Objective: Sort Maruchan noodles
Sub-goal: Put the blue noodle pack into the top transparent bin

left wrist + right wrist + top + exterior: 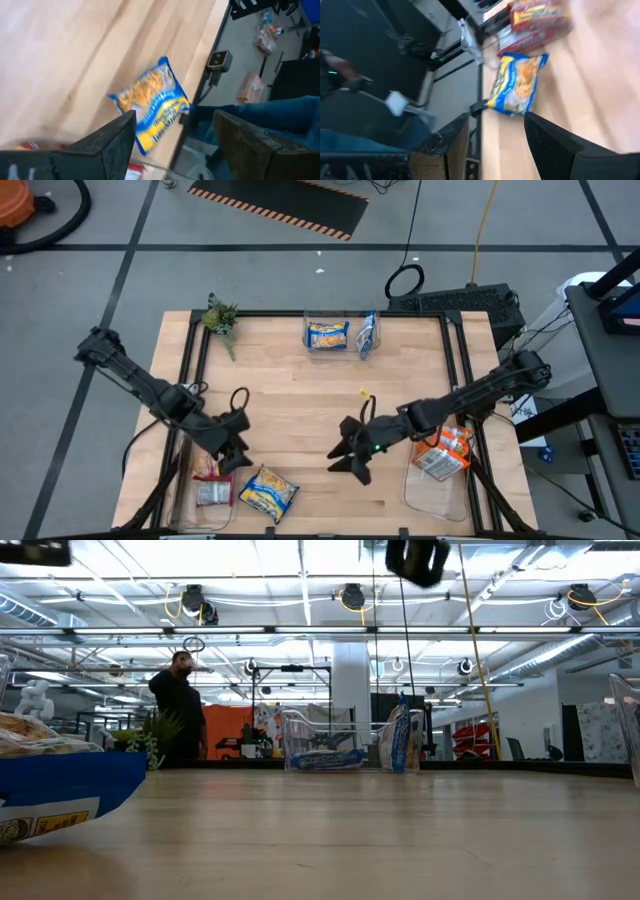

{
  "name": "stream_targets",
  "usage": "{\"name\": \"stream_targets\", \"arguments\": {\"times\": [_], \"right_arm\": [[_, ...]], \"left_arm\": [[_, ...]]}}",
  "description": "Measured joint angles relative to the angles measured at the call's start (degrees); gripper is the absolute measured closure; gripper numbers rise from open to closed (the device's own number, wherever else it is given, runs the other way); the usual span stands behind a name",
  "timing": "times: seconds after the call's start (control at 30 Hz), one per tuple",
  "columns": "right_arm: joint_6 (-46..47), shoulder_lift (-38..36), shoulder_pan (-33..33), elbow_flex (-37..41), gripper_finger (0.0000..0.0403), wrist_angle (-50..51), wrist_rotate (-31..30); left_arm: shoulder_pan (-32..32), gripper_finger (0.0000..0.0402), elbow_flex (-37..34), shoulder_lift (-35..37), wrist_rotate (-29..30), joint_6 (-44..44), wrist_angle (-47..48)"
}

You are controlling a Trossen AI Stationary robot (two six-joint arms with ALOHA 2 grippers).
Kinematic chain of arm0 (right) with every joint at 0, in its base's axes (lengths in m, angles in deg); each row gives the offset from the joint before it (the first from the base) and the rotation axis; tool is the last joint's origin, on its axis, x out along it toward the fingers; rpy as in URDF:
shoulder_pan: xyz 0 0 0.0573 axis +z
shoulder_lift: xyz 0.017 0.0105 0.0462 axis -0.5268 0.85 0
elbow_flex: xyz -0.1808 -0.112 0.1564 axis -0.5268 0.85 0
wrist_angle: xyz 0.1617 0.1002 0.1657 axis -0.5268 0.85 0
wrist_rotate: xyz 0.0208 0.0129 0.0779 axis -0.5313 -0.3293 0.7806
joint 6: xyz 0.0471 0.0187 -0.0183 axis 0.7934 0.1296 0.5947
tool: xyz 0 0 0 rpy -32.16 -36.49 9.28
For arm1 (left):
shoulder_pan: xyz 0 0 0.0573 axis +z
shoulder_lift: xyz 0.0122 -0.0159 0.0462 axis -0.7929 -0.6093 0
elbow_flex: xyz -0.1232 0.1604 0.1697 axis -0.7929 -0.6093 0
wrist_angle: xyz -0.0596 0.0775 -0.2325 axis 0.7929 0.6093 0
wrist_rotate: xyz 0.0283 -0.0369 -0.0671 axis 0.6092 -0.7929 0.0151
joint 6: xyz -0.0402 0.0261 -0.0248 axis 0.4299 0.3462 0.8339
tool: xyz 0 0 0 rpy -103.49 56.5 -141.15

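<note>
A blue-and-yellow noodle packet [268, 492] lies flat on the table near its near edge, between my two grippers; it also shows in the left wrist view [150, 107], the right wrist view [517, 82] and close up in the low view [50, 780]. My left gripper [238, 452] [175, 125] hangs open just left of it and above. My right gripper [347, 460] [496, 122] is open to its right. Red and silver packets [212, 480] lie in a clear bin at the near left corner. Orange packets [445, 452] rest in a clear bin on the right.
A clear bin [340, 335] at the far edge holds blue-and-yellow packets, one flat and one standing on edge. A small green plant [220, 318] sits at the far left corner. A black frame runs round the tabletop. A person [180, 710] stands in the room beyond the table.
</note>
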State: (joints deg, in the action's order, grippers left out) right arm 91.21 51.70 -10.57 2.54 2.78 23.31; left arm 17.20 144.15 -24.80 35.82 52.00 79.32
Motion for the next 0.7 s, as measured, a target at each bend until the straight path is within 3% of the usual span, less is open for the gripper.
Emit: {"name": "stream_targets", "arguments": {"times": [0.1, 0.23, 0.37, 0.5, 0.7], "right_arm": [[-3.52, 1.51, 1.17, -5.44, 0.0218, 5.52, -4.73], [-5.96, 5.15, 0.64, -10.22, 0.0218, 6.69, -6.16], [-7.81, 10.14, -0.95, -14.13, 0.0218, 6.74, -2.62], [-9.97, 16.09, -2.33, -19.13, 0.0211, 7.20, 5.46], [-12.11, 24.08, -3.17, -24.97, 0.0170, 7.56, 11.03]], "left_arm": [[2.61, 0.0131, 0.00, 0.00, -0.24, -6.35, 0.03], [6.24, 0.0131, 0.00, 0.00, -1.90, -12.21, 0.33], [8.85, 0.0131, 0.00, 0.00, -2.32, -13.18, 0.31], [9.64, 0.0131, 0.00, 0.00, -2.36, -11.20, -0.09], [7.68, 0.0131, 0.00, 0.00, 0.02, -6.83, -0.17]]}}
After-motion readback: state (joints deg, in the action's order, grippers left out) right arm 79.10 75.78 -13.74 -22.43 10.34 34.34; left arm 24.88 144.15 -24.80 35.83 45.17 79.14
